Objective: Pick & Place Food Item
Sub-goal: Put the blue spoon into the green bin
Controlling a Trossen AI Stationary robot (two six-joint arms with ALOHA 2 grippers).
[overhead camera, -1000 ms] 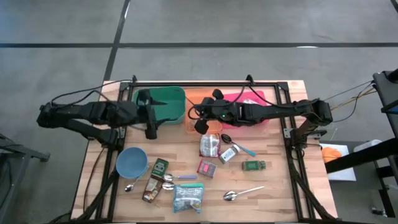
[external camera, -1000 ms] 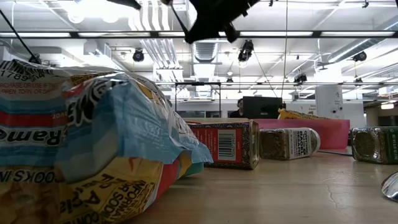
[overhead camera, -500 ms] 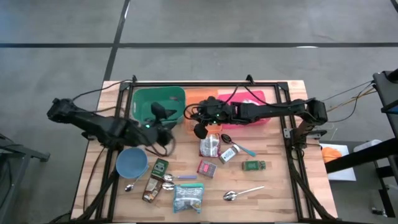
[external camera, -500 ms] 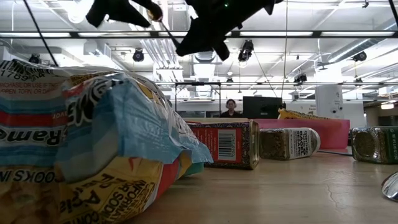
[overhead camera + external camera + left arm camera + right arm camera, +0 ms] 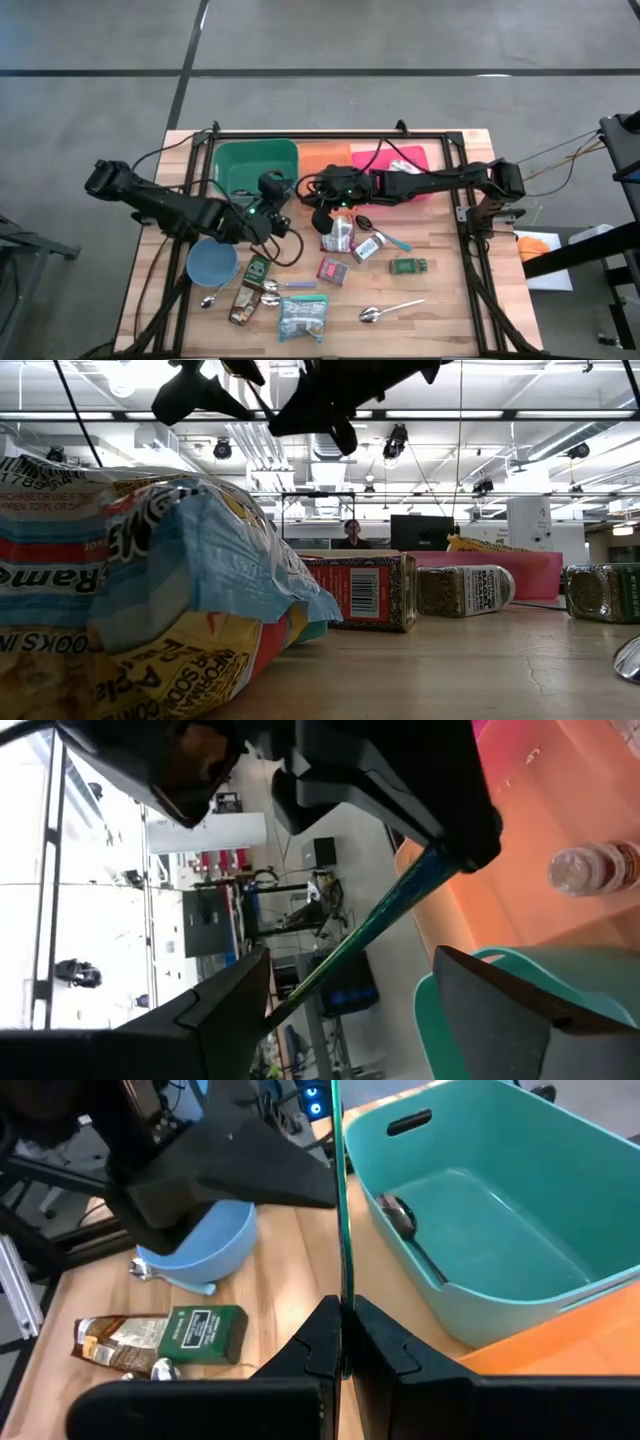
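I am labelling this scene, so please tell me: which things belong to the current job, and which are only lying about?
In use: right end effector, shut on a thin teal utensil; green bin; left end effector, open, nearby.
Lying about: blue bowl, noodle packet, red box, spice jar.

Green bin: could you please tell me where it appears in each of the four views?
High view: green bin at the table's far edge, left of centre.
Low view: not in it.
Left wrist view: only its rim shows, at the lower right.
Right wrist view: upper right, beyond the thin teal handle.
Shared landmark: the orange bin beside it, also seen in both wrist views.
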